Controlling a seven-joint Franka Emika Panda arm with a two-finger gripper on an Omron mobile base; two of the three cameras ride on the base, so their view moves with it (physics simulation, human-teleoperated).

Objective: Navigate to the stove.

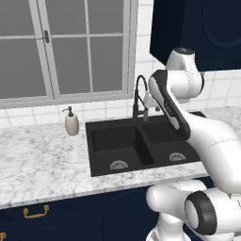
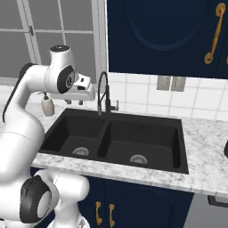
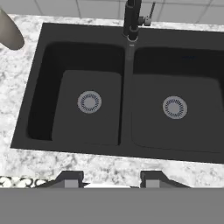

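— Where could the claw [image 3: 111, 176] pass from where it hangs?

— Straight down is open: it sits above the near rim of the black double sink [image 3: 127, 144], fingers apart, nothing between them. Both basins are bare apart from their drain grilles.

— What stands in the way?

— The black faucet [image 2: 103, 93] arches up at the back, over the divider between the basins. A soap bottle [image 1: 71, 122] stands on the tabletop [image 1: 42, 160] just left of the sink. Behind are the window [image 1: 66, 47] and tiled wall; dark upper cabinets [image 2: 164, 35] hang over the right side, capping the headroom there.
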